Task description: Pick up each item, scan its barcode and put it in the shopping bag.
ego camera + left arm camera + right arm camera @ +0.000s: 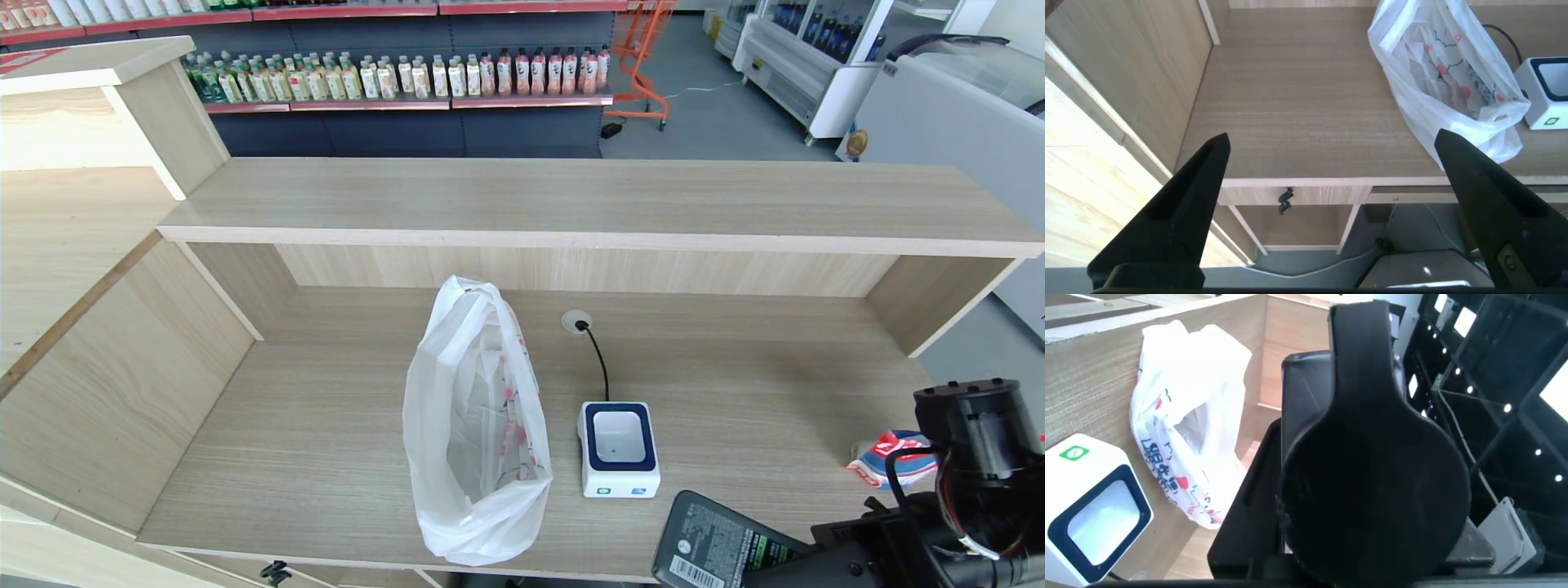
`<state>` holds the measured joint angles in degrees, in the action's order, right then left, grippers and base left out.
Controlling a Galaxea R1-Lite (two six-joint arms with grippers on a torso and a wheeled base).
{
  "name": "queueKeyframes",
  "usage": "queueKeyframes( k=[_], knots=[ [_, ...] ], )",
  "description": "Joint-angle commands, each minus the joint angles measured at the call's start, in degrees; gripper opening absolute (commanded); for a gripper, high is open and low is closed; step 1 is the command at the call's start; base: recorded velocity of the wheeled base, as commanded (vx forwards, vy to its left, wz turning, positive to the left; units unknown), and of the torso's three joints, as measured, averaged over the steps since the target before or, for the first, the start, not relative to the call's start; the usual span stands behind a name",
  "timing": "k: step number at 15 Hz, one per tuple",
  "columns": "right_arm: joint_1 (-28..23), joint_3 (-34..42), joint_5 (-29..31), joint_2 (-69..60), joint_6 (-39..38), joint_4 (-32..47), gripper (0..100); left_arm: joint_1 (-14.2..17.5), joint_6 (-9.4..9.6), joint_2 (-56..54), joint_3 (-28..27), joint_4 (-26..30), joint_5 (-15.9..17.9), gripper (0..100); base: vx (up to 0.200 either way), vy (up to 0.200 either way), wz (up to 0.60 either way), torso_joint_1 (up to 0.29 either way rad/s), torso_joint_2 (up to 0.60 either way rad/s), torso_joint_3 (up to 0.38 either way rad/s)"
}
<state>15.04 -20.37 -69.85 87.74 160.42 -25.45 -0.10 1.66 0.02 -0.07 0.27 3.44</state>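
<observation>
A white plastic shopping bag (478, 425) stands open on the wooden desk, left of the white and blue barcode scanner (619, 447). My right gripper (804, 551) is at the desk's front edge, right of the scanner, shut on a flat dark package (709, 543) whose barcode label faces up. The package's black back (1372, 457) looms in the right wrist view, with the bag (1184, 416) and scanner (1094, 510) beyond it. My left gripper (1333, 143) hangs open over the desk's front left edge, nothing between its fingers, with the bag (1449, 73) off to one side.
A red, white and blue snack packet (890, 457) lies at the desk's right, behind my right arm. The scanner's cable (598, 359) runs to a hole in the desktop. A raised counter shelf (571, 200) and side walls enclose the desk.
</observation>
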Motion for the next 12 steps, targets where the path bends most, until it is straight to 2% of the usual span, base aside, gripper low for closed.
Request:
queueKeyframes(
  k=[1, 3, 5, 8, 9, 10, 12],
  knots=[
    [0.4, 0.0, 0.0, -0.3, 4.3, 0.0, 0, 0.0, 0.01, 0.0, 0.0, 0.0, 0.0, 100, 0.000, 0.000, 0.00, 0.000, 0.00, 0.000],
    [0.5, -1.3, 0.1, -4.2, 0.5, 0.1, 0, 0.0, 0.01, 0.0, 0.0, 0.0, 0.0, 100, 0.000, 0.000, 0.00, 0.000, 0.00, 0.000],
    [-0.9, -3.4, 0.2, -13.6, -17.1, 0.0, 0, 0.0, 0.01, 0.0, 0.0, 0.0, 0.0, 100, 0.000, 0.000, 0.00, 0.000, 0.00, 0.000],
    [-17.9, -7.1, 3.8, -22.1, -46.6, 0.0, 0, 0.0, 0.01, 0.0, 0.0, 0.0, 0.0, 100, 0.000, 0.000, 0.00, 0.000, 0.00, 0.000],
    [-20.5, -7.7, 5.7, -24.5, -51.1, -0.4, 0, 0.0, 0.01, 0.0, 0.1, 0.0, 0.0, 100, 0.000, 0.000, 0.00, 0.000, 0.00, 0.000],
    [-21.0, -8.9, 6.7, -26.0, -52.4, -0.4, 0, 0.0, 0.01, 0.0, 0.1, 0.0, 0.0, 100, 0.000, 0.000, 0.00, 0.000, 0.00, 0.000],
    [-21.0, -7.1, 3.7, -26.8, -54.3, 1.2, 0, 0.0, 0.01, 0.0, 0.0, 0.0, 0.0, 100, 0.000, 0.000, 0.00, 0.000, 0.00, 0.000]
  ],
)
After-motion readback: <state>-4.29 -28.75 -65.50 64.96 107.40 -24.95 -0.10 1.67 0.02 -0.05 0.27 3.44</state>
